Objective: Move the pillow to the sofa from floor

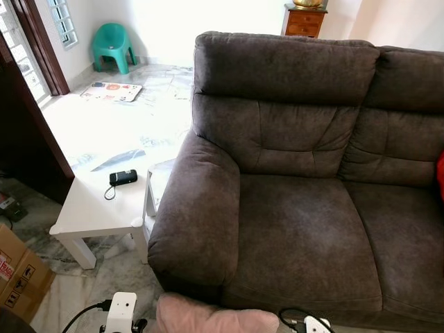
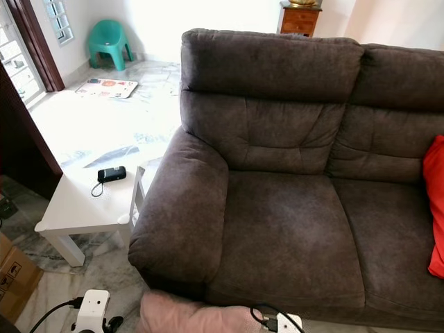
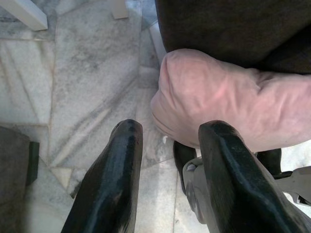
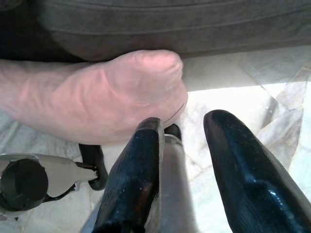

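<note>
While a pale pink pillow [image 1: 208,318] sits low at the foot of a dark brown two-seat sofa [image 1: 305,215], just below the front of the left armrest, both of the robot's arms frame it from either side. Seen from the left wrist, the left gripper [image 3: 167,145] has its two black fingers [image 3: 116,170] spread apart, one of them just at the pillow's rounded end, with nothing caught between them. From the right wrist, the right gripper [image 4: 182,141] is likewise parted and grasping nothing, its fingers [image 4: 138,165] lying beside the pillow's other end; whether they touch the fabric cannot be told. Below the pillow lies a grey-veined marble floor [image 3: 87,82], though the pictures do not settle whether the pillow rests on it or is lifted between the arms. Both sofa seats are bare of the pillow, and a red cushion [image 2: 436,208] leans at the far right end. A low white side table [image 1: 90,208] stands just beside the left armrest, carrying a small black device with a wrist cord [image 1: 122,178]. Farther off, a teal plastic chair [image 1: 113,45] stands against the wall, a printed mat [image 1: 111,91] lies on the sunlit floor, and a wooden cabinet [image 1: 304,21] rises behind the sofa back. Cardboard boxes [image 1: 17,270] sit at the left edge.
</note>
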You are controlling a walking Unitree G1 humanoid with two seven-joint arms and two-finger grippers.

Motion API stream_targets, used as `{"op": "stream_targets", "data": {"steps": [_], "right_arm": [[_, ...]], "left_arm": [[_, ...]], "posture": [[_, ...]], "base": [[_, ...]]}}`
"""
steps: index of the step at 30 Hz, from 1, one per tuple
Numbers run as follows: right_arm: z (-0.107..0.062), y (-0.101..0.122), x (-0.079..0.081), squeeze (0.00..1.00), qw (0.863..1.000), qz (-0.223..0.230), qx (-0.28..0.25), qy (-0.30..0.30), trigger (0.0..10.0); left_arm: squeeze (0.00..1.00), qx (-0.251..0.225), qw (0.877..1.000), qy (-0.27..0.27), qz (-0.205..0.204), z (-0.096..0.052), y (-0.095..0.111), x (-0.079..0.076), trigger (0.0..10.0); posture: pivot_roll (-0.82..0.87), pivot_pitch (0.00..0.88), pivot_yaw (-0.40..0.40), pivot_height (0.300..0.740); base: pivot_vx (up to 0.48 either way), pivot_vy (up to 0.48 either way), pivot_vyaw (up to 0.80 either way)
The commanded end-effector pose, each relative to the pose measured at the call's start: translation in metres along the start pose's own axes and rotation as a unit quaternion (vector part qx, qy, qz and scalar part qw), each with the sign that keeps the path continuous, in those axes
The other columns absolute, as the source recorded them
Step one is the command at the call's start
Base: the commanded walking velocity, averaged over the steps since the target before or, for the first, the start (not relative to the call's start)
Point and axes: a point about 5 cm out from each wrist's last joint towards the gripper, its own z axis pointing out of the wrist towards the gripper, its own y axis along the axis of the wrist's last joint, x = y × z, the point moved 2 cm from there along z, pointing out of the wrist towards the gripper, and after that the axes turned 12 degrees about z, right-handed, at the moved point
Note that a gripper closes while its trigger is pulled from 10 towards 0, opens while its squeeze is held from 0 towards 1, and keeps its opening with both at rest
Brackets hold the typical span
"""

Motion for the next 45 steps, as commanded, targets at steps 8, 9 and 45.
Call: {"op": "stream_targets", "data": {"steps": [8, 9, 45], "right_arm": [[-0.002, 0.009, -0.02, 0.0, 1.0, 0.003, -0.006, -0.012, 10.0], [-0.002, 0.009, -0.02, 0.0, 1.0, 0.002, -0.006, -0.012, 10.0], [0.0, -0.012, 0.013, 0.0, 1.0, -0.001, 0.01, 0.0, 10.0]], "left_arm": [[0.0, -0.001, 1.0, -0.002, 0.001, 0.0, 0.0, -0.001, 10.0], [0.0, -0.001, 1.0, -0.002, 0.001, 0.0, 0.0, -0.001, 10.0], [0.0, 0.005, 1.0, 0.001, -0.006, 0.0, -0.002, -0.001, 10.0]], "posture": [[0.06, 0.0, -0.046, 0.74], [0.06, 0.0, -0.046, 0.74], [0.06, 0.0, -0.045, 0.74]], "base": [[0.0, 0.0, 0.0], [-0.247, 0.0, 0.0], [-0.035, 0.0, 0.0]]}}
